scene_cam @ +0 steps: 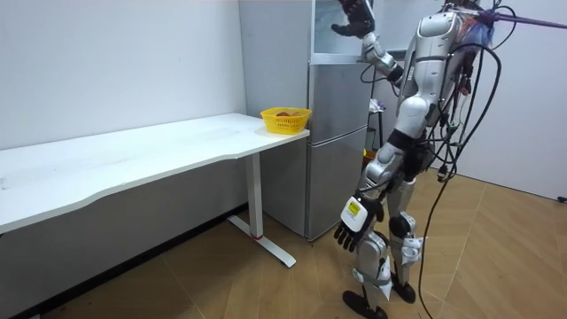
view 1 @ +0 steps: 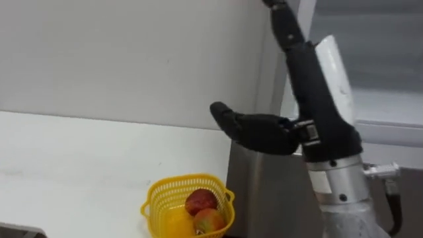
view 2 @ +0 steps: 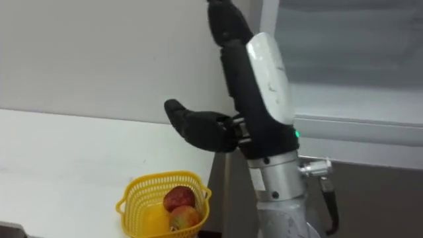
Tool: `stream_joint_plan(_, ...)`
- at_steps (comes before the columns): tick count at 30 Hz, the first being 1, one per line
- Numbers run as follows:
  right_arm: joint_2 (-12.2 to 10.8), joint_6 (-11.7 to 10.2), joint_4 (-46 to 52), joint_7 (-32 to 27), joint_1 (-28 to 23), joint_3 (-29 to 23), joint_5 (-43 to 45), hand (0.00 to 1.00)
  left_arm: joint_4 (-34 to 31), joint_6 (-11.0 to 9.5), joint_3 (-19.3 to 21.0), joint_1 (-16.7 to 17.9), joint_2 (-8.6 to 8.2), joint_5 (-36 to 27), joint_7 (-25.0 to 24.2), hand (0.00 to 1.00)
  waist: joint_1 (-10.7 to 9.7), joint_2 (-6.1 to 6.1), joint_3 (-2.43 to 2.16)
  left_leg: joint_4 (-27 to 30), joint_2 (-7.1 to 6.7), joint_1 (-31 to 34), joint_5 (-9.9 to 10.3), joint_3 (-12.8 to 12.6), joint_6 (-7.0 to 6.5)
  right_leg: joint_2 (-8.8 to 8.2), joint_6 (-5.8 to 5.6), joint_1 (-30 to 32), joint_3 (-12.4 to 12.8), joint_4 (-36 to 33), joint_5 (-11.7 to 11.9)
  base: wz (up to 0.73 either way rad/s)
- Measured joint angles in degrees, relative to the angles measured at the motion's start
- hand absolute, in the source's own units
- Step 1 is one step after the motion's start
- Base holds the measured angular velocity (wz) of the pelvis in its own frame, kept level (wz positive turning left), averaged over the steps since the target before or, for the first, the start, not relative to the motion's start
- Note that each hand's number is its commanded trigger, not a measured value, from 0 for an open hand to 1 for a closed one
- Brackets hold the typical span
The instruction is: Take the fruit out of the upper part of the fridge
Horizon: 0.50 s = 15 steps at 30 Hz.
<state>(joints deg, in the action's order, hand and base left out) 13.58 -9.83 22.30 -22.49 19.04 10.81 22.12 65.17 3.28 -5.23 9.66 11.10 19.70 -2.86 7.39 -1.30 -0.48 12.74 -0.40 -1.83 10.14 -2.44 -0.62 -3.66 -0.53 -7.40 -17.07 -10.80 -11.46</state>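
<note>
- The robot stands upright on the wooden floor, close in front of a tall grey metal fridge [scene_cam: 337, 133] that is just beside the right end of a long white surface [scene_cam: 133, 155].
- The fridge has three sections, one above the other. The lower two are plain grey fronts, and a thin horizontal seam divides them.
- The upper fridge section [scene_cam: 332, 40] is paler and faintly bluish, with a light frame around it and a white ledge along its bottom edge. From here I cannot tell whether its door is open or closed.
- The right hand [view 1: 307, 92] is raised high in front of that upper section, with the arm reaching up from below. Its fingers point straight up and the thumb sticks out to the left. It is released and holds nothing. I cannot tell whether it touches the fridge.
- The left hand [scene_cam: 357, 223] hangs by the robot's thigh with loose fingers and holds nothing.
- A yellow plastic mesh basket [view 1: 158, 198] sits on the surface's right end, next to the fridge. A red fruit [view 1: 200, 200] and a yellow fruit [view 1: 178, 221] lie in it.
</note>
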Motion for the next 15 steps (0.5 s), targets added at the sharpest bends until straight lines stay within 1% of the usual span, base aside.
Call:
stream_joint_plan(1,0.04,-0.30,0.69,-0.55,-0.83,-0.98,-0.46,0.00,0.01,-0.06,0.00,0.17,-0.13,-0.01,0.06,0.00,-0.55,-0.15,-0.04,-0.02,-0.01,-0.09,0.00,-0.10,0.00,0.03,0.06,-0.07,0.22,0.12,0.04,-0.09)
stream_joint_plan(3,0.06,-1.10,1.66,-3.36,-3.41,-4.24,-1.31,0.00,0.07,-0.24,0.02,1.22,-0.53,-0.31,0.09,0.00,-1.79,-0.21,0.09,-0.54,0.00,-1.03,0.02,-0.98,-0.02,0.14,0.04,-0.69,1.50,0.34,0.02,-0.19)
stream_joint_plan(4,0.10,-1.21,1.65,-4.13,-3.89,-5.06,-1.42,0.00,0.08,-0.37,0.02,1.41,-0.54,-0.56,0.10,0.00,-2.35,-0.34,0.12,-0.61,0.01,-1.26,0.04,-1.11,-0.04,0.14,0.00,-0.80,1.58,0.42,0.00,-0.20)
stream_joint_plan(6,0.11,-1.62,1.70,-6.84,-5.89,-8.11,-1.35,0.00,-0.04,-1.02,0.24,1.75,-0.65,-0.79,0.10,0.00,-3.09,-0.49,0.11,-1.06,0.17,-1.81,0.04,-2.17,-0.03,0.35,-0.02,-0.63,2.78,1.03,0.00,-0.21)
stream_joint_plan(7,0.12,-1.74,1.86,-8.00,-6.91,-9.21,-1.35,0.00,-0.08,-1.26,0.47,1.83,-0.69,-0.80,0.07,0.00,-4.10,-0.57,0.06,-1.11,0.21,-1.79,0.06,-2.38,-0.04,0.35,-0.03,-0.40,2.83,1.00,0.00,-0.14)
stream_joint_plan(9,0.17,-2.27,2.30,-9.44,-8.88,-10.47,-1.64,0.00,0.12,-1.33,0.58,2.21,-0.64,-1.05,0.10,0.00,-4.84,-0.68,0.03,-1.37,0.25,-1.82,0.06,-2.55,-0.03,0.39,-0.01,-0.16,2.88,0.78,0.04,-0.03)
stream_joint_plan(10,0.28,-2.73,2.28,-9.85,-9.76,-10.77,-1.99,0.00,0.14,-1.33,0.57,2.31,-0.62,-1.19,0.16,0.00,-5.35,-0.75,0.03,-1.38,0.26,-1.83,0.06,-2.58,-0.03,0.40,0.00,-0.19,2.87,0.80,0.07,-0.05)
stream_joint_plan(11,0.29,-3.21,2.29,-10.05,-11.92,-11.55,-2.47,0.00,0.14,-1.36,0.58,2.37,-0.68,-1.55,0.44,0.00,-5.84,-0.84,0.02,-1.47,0.33,-1.93,0.07,-2.88,-0.02,0.40,0.00,-0.13,2.97,0.73,0.07,-0.09)
stream_joint_plan(13,0.28,-3.24,2.29,-10.51,-15.87,-13.34,-2.75,0.00,0.12,-1.46,0.66,2.64,-0.97,-1.60,1.20,0.00,-6.54,-0.90,0.09,-1.74,0.58,-1.80,0.16,-3.55,0.11,0.53,0.04,0.41,3.28,0.73,0.09,-0.12)
stream_joint_plan(15,0.26,-3.23,2.27,-10.56,-17.40,-14.42,-3.40,0.00,0.10,-1.62,0.68,2.86,-1.07,-1.60,1.17,0.00,-7.20,-0.77,0.17,-1.99,0.67,-1.82,0.22,-3.78,0.20,0.68,0.04,0.62,3.77,0.76,0.10,-0.10)
